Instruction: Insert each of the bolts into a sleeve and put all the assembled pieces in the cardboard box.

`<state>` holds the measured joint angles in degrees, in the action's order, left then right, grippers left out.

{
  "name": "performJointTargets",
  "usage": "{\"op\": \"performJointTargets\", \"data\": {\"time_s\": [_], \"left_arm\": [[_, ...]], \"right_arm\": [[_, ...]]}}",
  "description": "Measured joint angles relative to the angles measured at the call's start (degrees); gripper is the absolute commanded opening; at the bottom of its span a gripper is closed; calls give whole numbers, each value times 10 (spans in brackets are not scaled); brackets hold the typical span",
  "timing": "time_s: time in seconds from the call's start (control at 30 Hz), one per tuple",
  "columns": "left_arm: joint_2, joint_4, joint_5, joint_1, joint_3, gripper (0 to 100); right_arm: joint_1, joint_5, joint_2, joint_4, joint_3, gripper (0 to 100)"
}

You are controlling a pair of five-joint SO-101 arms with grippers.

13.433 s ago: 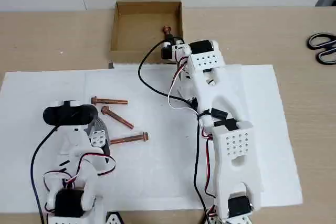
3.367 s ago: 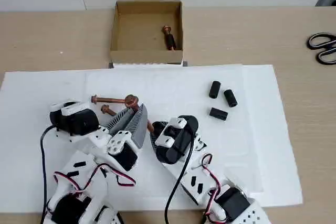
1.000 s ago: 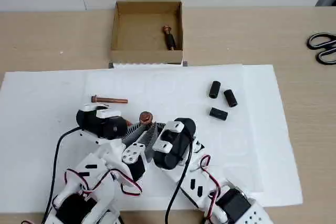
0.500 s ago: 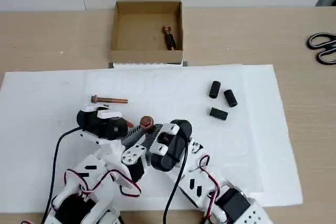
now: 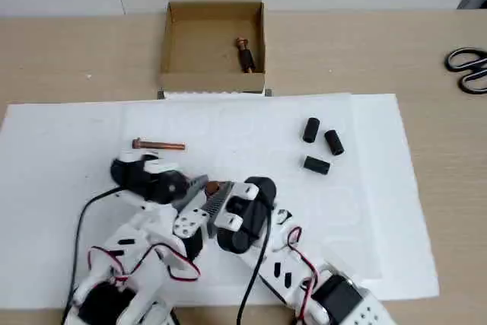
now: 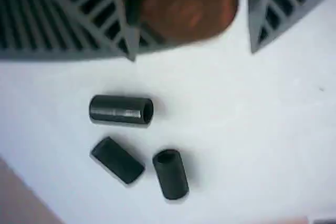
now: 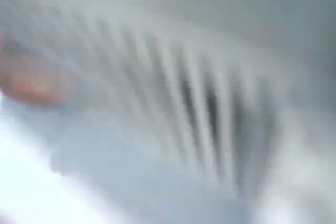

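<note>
Bolt (image 5: 212, 186), clamped in right gripper, stood between left gripper's open fingers — probably for handover — three sleeves (image 5: 316, 164) still untouched.

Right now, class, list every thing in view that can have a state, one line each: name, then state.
cardboard box, open, one assembled piece inside.
assembled piece, bolt in its sleeve, lying in the box.
held bolt, bare, gripped by the right pincer.
loose bolt, bare, lying flat on the paper.
three sleeves, empty, lying loose.
</note>
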<state>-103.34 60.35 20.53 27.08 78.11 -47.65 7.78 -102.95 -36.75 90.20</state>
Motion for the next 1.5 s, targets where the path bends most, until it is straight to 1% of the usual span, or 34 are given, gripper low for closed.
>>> {"op": "performJointTargets", "data": {"time_s": [0.27, 0.4, 0.47, 0.53, 0.67, 0.8, 0.93, 1.1, 1.2, 1.27, 1.33, 1.5], "left_arm": [[0, 0, -5, -7, -12, 133], [0, 0, -5, -7, -38, 128], [0, 0, -5, -7, -56, 88], [0, 0, -5, -11, -70, 6], [0, 0, -5, -16, -84, 6], [0, 0, -5, -65, -84, 7], [0, 0, -7, -146, -79, 7], [0, 0, -7, -229, -39, 7], [0, 0, -7, -274, 0, 7], [0, 0, -7, -295, 23, 7], [0, 0, -7, -310, 42, 7], [0, 0, -30, -316, 64, 7]], "right_arm": [[0, 0, -1, 0, -1, 2], [0, 0, -1, 0, -1, 2], [0, 0, -1, 0, -1, 2], [0, 0, -1, 0, -1, 2], [14, 0, -1, 0, -1, 2], [66, 0, -1, 0, -1, 2], [127, 0, -1, 0, -1, 2], [207, -47, -1, -4, -1, 2], [236, -69, -1, -38, -1, 2], [254, -84, 0, -58, -4, 2], [257, -91, 2, -71, -24, 2], [265, -98, 73, -111, -111, 2]]}}
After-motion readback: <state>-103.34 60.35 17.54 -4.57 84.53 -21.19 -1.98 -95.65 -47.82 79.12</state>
